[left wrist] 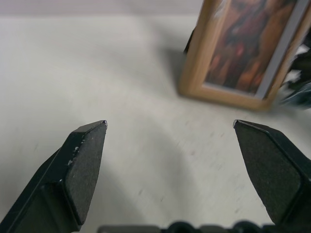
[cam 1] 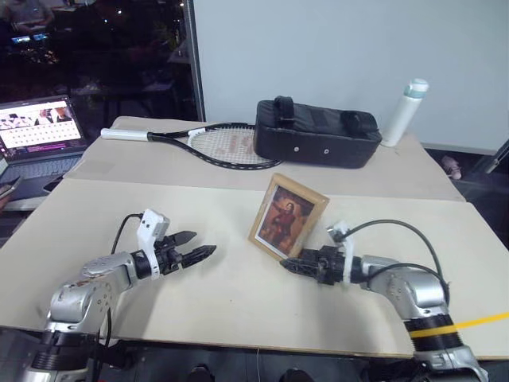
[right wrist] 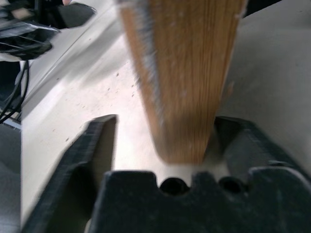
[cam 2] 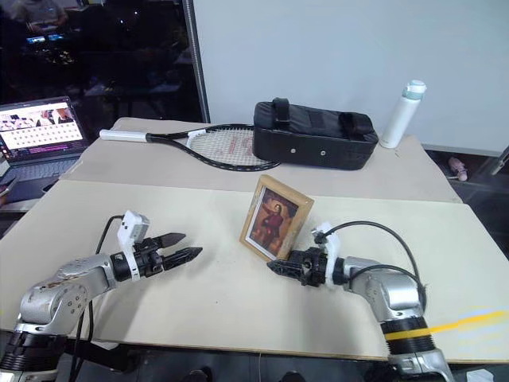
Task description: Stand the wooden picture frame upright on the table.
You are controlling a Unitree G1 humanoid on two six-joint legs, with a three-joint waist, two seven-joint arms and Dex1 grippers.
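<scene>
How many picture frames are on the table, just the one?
1. The wooden picture frame stands upright near the middle of the table, in front of the black bag, between the open left gripper and open right gripper. None seems hidden.

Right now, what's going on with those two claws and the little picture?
Left gripper open, off to the side. Right gripper open around the picture frame's bottom corner. Frame standing upright on the table. Nothing in the way.
</scene>
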